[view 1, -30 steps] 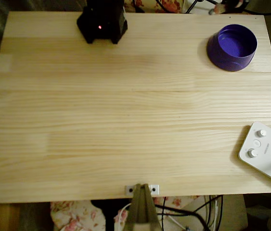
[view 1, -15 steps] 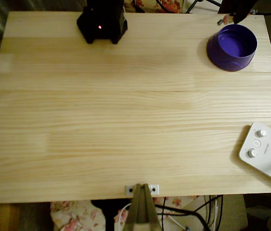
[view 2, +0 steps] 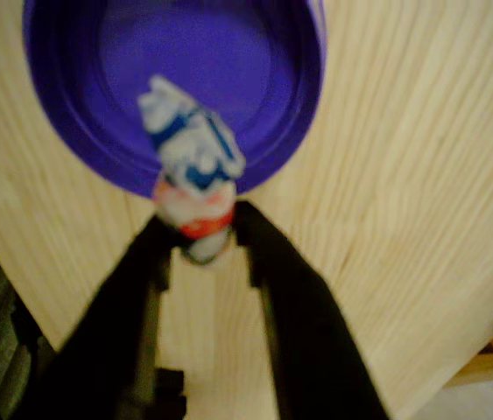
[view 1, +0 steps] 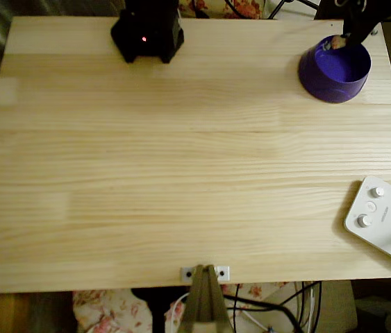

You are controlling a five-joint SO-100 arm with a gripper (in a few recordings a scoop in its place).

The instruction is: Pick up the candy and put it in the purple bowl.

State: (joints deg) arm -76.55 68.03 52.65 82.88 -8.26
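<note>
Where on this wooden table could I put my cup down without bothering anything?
The wide middle and left of the pale wooden table are bare, between the black robot base at the top edge and the small metal bracket at the bottom. It is crowded top right, around the round purple plastic bowl, and lower right by the white device with knobs.

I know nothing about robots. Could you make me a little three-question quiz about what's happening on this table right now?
1. True or false: the gripper is shut on the candy.
2. In the wrist view, what lies right behind the candy? A) the purple bowl B) the white device with knobs C) the black arm base
3. In the overhead view, which corner of the wooden table holds the bowl?

Key: 1 true; 2 A; 3 the top right corner.
</note>
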